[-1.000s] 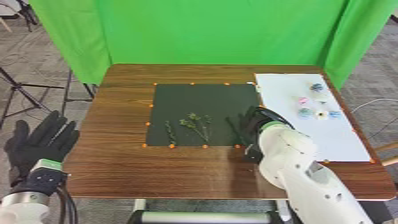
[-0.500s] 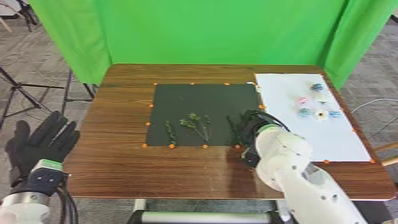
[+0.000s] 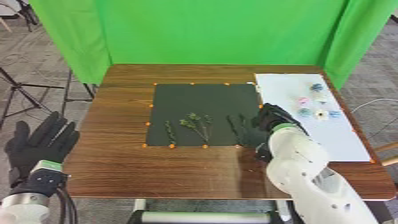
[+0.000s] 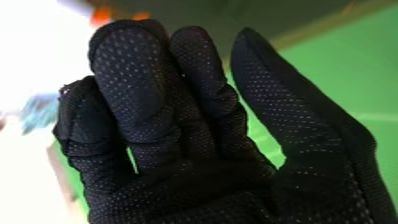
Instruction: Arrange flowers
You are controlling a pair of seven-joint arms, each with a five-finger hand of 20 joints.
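Note:
My right hand [image 3: 277, 119] is over the seam between the dark mat [image 3: 182, 97] and the white board [image 3: 342, 145], just right of a dark green stem [image 3: 235, 127] lying on the mat. In the right wrist view the same hand [image 4: 178, 175] has its fingers and thumb extended, holding nothing. A leafy sprig [image 3: 194, 122] lies mid-mat, and a slim green stem [image 3: 171, 132] rests at its left. On the board are a pink flower [image 3: 303, 100], a white flower [image 3: 321, 114] and several blue ones, including one near the top [image 3: 316, 87]. My left hand [image 3: 40, 145] is open, left of the table.
The brown wooden table [image 3: 120, 170] extends around the mat and board. Small orange markers [image 3: 205, 146] line their edges. Behind the table hangs a green curtain [image 3: 213, 35]. A black tripod [image 3: 31, 92] stands on the floor at the left.
My right hand has shifted right, from over the mat's right stem to beside it, uncovering more of that stem. The left hand and the flowers have stayed put.

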